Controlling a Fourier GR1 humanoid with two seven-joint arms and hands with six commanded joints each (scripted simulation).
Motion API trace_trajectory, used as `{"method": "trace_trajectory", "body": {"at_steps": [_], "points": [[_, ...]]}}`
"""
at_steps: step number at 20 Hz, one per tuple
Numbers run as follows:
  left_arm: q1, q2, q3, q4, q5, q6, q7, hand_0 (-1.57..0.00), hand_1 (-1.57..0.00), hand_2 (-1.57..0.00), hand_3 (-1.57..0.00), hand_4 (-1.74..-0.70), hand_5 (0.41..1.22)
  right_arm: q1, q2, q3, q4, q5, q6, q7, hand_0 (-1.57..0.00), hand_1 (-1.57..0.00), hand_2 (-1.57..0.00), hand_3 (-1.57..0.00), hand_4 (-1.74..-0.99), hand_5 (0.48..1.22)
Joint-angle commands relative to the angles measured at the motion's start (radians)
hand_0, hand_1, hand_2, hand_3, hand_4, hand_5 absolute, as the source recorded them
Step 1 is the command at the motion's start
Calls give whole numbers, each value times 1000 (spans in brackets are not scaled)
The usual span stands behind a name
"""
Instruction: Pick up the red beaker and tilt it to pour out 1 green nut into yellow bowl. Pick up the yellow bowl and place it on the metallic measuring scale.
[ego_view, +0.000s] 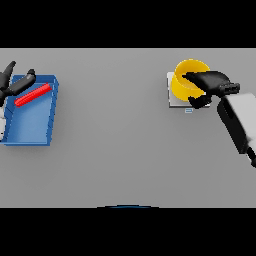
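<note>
At the table's far right, the yellow bowl (186, 75) sat on the metallic measuring scale (172, 100), with the right hand (210, 82) over its right rim, fingers reaching across the top and the thumb below, apparently clamped on the rim. The bowl lay directly under those fingers, so I judged that letting go and lifting clear was all the coming move needed. Well apart on the left, the red beaker (33, 95) lay on its side in the blue tray (30, 135), long axis running diagonally, the left hand (12, 82) just beside its upper end with fingers spread. No writing could be read; whether 1 green nut lay inside the bowl could not be told.
</note>
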Motion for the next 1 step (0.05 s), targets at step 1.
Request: {"method": "trace_trajectory", "body": {"at_steps": [1], "points": [[1,5,5,-8,5,-3,-1,1,1,1,1,-833,760,9,-2,2,-6,-2,3,-3,-64,-63,-50,-42,-1390,779]]}}
